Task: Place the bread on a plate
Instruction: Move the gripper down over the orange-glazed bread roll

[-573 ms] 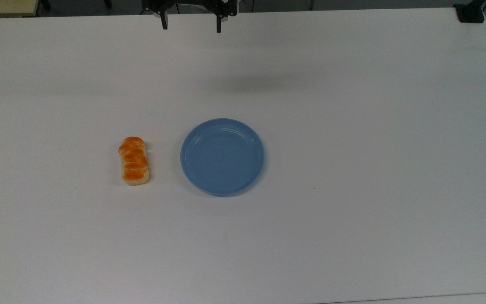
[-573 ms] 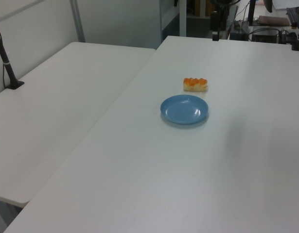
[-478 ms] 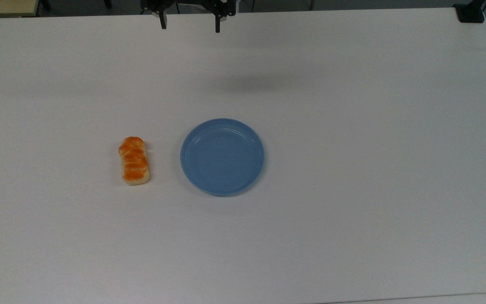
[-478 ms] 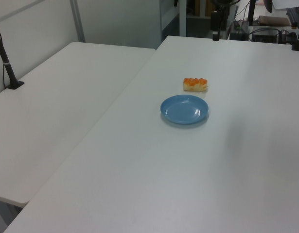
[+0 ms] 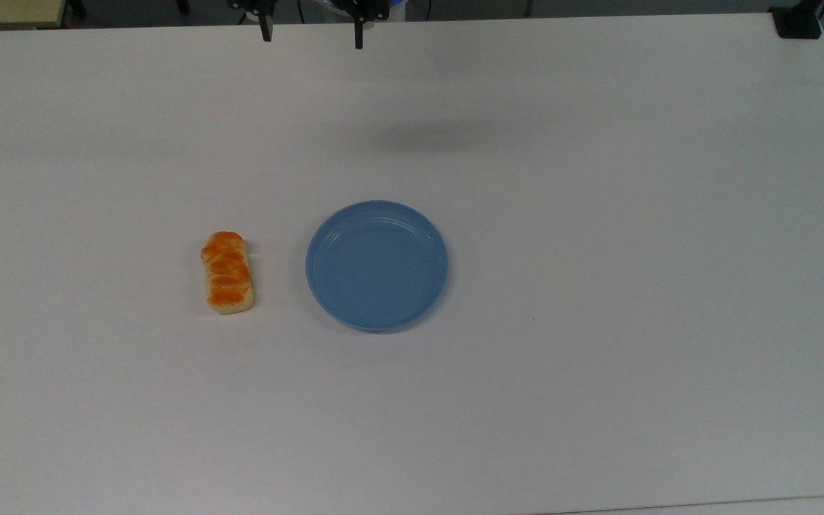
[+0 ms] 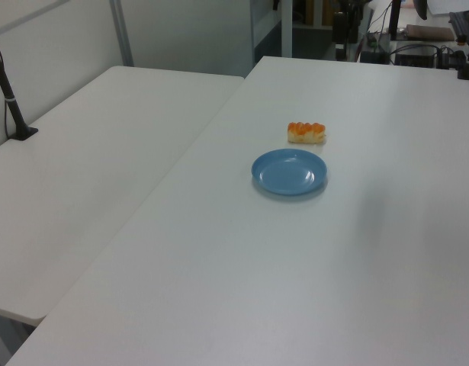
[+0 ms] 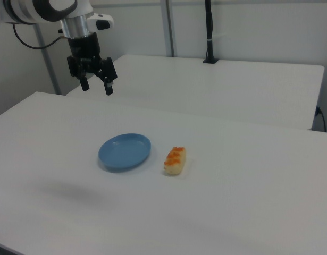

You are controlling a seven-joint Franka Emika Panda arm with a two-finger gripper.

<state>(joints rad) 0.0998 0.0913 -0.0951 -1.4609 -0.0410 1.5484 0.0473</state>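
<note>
The bread (image 5: 227, 272), a small loaf with an orange-brown segmented top and pale sides, lies on the white table just off the light-blue plate (image 5: 376, 265), on the plate's left in the top view. The bare plate (image 7: 124, 151) sits beside the bread (image 7: 175, 160) in the right view; in the left view the bread (image 6: 306, 132) lies just beyond the plate (image 6: 289, 171). My gripper (image 7: 96, 85) hangs open and holds nothing, high above the table, far from both. Its two fingertips (image 5: 265, 32) poke in at the top view's upper edge.
The white table (image 5: 598, 286) spreads wide around the plate and bread. A second white table (image 6: 81, 175) adjoins it on the left view's left. A black pole mount (image 5: 797, 21) stands at the top view's upper right corner. Cables and equipment (image 6: 417, 46) sit beyond the table.
The gripper's fingertips have drifted slightly to the top view's left and up toward the frame edge. Bread and plate have not moved.
</note>
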